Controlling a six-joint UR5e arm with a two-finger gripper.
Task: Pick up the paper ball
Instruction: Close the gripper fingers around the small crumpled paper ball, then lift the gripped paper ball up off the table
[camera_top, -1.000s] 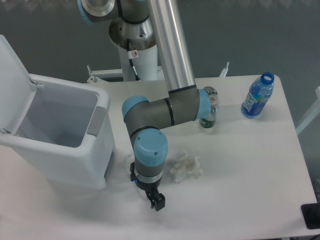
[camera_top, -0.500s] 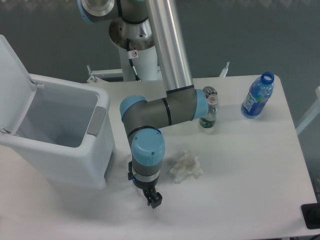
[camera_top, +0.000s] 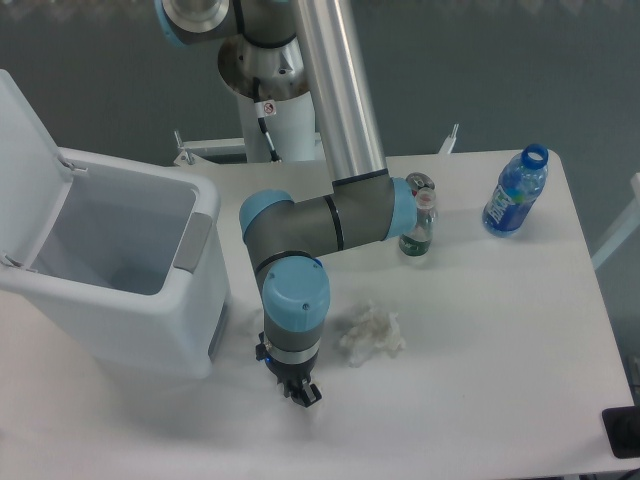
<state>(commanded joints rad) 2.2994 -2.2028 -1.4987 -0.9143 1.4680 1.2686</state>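
Observation:
My gripper (camera_top: 303, 393) points down at the table near the front, below the blue wrist. Only a narrow dark tip shows, with a bit of thin white at it, and I cannot tell whether the jaws are apart. A small white bit (camera_top: 248, 322) shows just left of the wrist, next to the bin's front corner. It may be the paper ball, but the arm hides most of it. The much larger fluffy white wad (camera_top: 372, 333) lies to the right of the wrist, apart from the gripper.
An open white bin (camera_top: 120, 260) stands at the left with its lid up. A green glass bottle (camera_top: 418, 222) and a can stand behind the forearm. A blue plastic bottle (camera_top: 516, 192) stands at the back right. The table's front edge is close below the gripper.
The gripper tip has moved a little up and to the left, towards the bin. The fluffy wad and the bottles have not moved.

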